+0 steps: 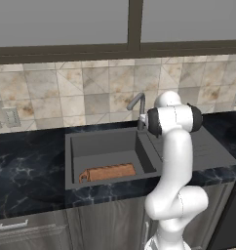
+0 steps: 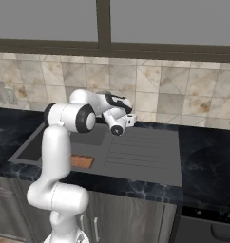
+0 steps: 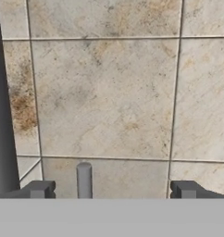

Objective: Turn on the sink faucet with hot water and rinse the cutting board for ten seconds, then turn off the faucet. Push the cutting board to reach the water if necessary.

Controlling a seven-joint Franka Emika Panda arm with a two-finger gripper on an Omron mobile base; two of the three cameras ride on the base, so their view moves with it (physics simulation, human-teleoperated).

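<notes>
Black marble counter point(image 1: 27, 171) is seen in the foreground, with the dark grey sink point(image 1: 103, 146) set into it below and to the left of the claw point(image 3: 112, 190). Beige tiled wall point(image 3: 109, 92) is faced squarely by the claw, whose fingers point(image 3: 37, 190) are spread wide and grasp nothing. The cutting board point(image 1: 108, 172) is laid flat along the near wall of the basin, well below and left of the claw, its loop handle turned to the left. The sink faucet point(image 1: 138, 107) is stood just beside the claw at the basin's back rim, and its small lever point(image 3: 84, 179) is framed between the parted fingers, apart from both.
</notes>
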